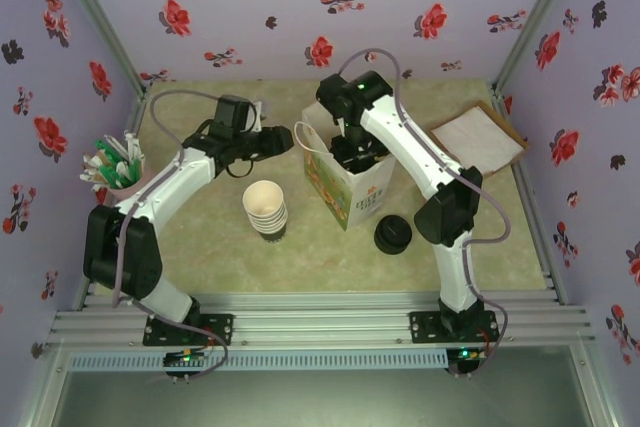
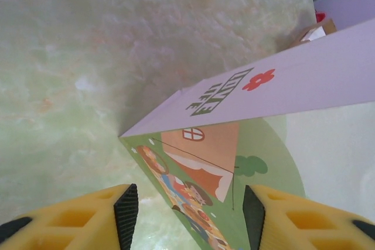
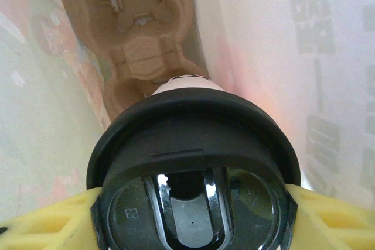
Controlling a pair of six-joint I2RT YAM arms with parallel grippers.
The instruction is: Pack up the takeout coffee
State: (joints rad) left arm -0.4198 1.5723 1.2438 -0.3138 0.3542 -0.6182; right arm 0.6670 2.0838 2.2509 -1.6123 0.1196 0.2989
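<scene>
Right gripper (image 3: 193,218) is clamped on the black lid of the takeout coffee (image 3: 193,139), cup upright inside the white paper bag (image 1: 365,197) mid-table (image 1: 330,252), cardboard carrier (image 3: 140,45) straight below, while the left gripper (image 2: 190,215) is beside the bag, jaws apart, not touching.

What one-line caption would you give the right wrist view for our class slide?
Right gripper holds the lidded cup inside the bag, above the cardboard carrier at its bottom.
</scene>
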